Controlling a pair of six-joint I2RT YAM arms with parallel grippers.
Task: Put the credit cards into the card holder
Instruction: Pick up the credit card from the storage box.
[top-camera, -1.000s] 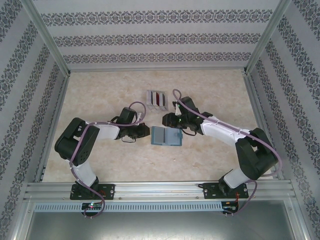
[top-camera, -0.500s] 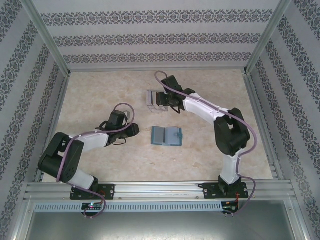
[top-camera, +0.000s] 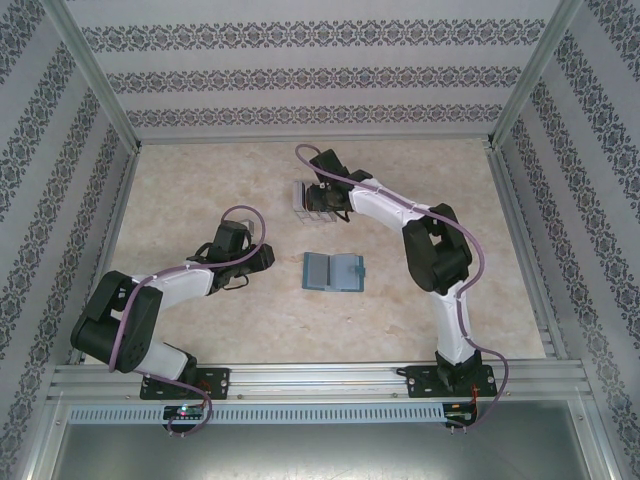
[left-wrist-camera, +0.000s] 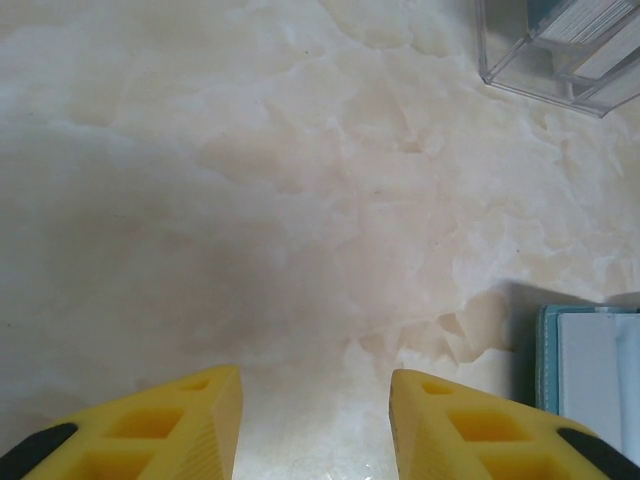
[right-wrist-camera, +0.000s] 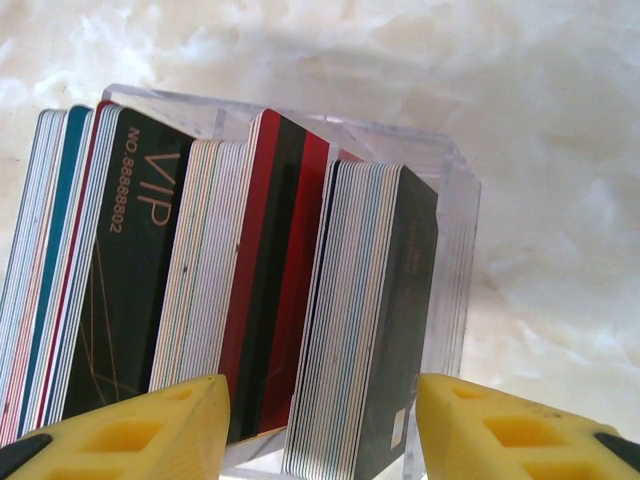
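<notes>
The credit cards (right-wrist-camera: 275, 270) stand upright in several stacks inside a clear plastic box (right-wrist-camera: 455, 250); a dark red one shows in the middle stack and a black VIP card on the left. My right gripper (right-wrist-camera: 318, 425) is open just above them, its fingers either side of the rightmost stack (right-wrist-camera: 375, 320) without touching it. From above, the right gripper (top-camera: 325, 203) hovers over that box (top-camera: 300, 195). The teal card holder (top-camera: 333, 271) lies open on the table. My left gripper (top-camera: 264, 257) is open and empty to its left, with the card holder's edge (left-wrist-camera: 590, 370) at right.
The clear box's corner (left-wrist-camera: 560, 50) shows in the left wrist view at upper right. Patterned walls enclose the marble-look table (top-camera: 200, 190) on three sides, and a metal rail (top-camera: 320, 380) runs along the near edge. Bare tabletop lies beyond the left arm.
The right arm swung from beside the card holder back to the card box. The left gripper opened and drew back leftward, away from the card holder.
</notes>
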